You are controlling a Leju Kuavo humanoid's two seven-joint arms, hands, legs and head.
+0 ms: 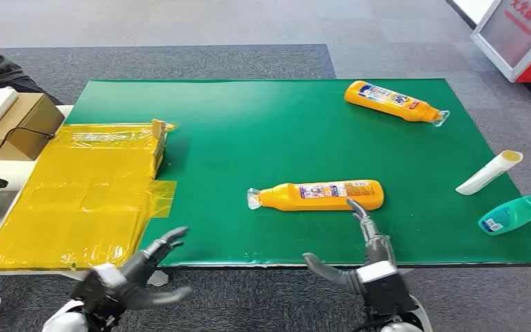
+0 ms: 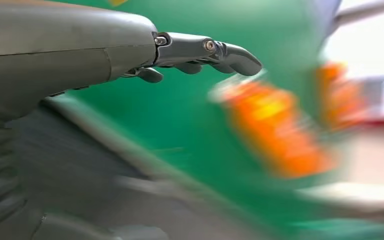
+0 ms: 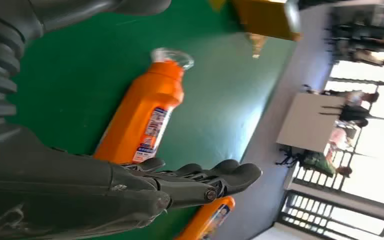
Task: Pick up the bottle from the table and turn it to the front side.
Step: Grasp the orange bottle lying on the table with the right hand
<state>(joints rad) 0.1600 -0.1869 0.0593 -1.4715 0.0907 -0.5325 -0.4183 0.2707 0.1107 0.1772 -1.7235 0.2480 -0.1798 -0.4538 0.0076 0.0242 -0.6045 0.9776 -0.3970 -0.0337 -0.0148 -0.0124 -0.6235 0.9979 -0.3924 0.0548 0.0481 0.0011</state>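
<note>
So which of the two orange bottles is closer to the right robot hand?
The orange plastic bottle lying mid-table, just beyond the right robot hand; the other lies at the far edge.

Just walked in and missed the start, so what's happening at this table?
A humanoid robot faces a green mat with several bottles lying on it. Its right hand is open, fingers stretched toward the near orange bottle, which lies on its side, label up, with its clear cap pointing to the robot's left. Nothing is gripped yet. The left hand hovers open at the table's near edge, holding nothing. Another orange bottle, a white tube and a teal bottle lie farther right, untouched.
</note>
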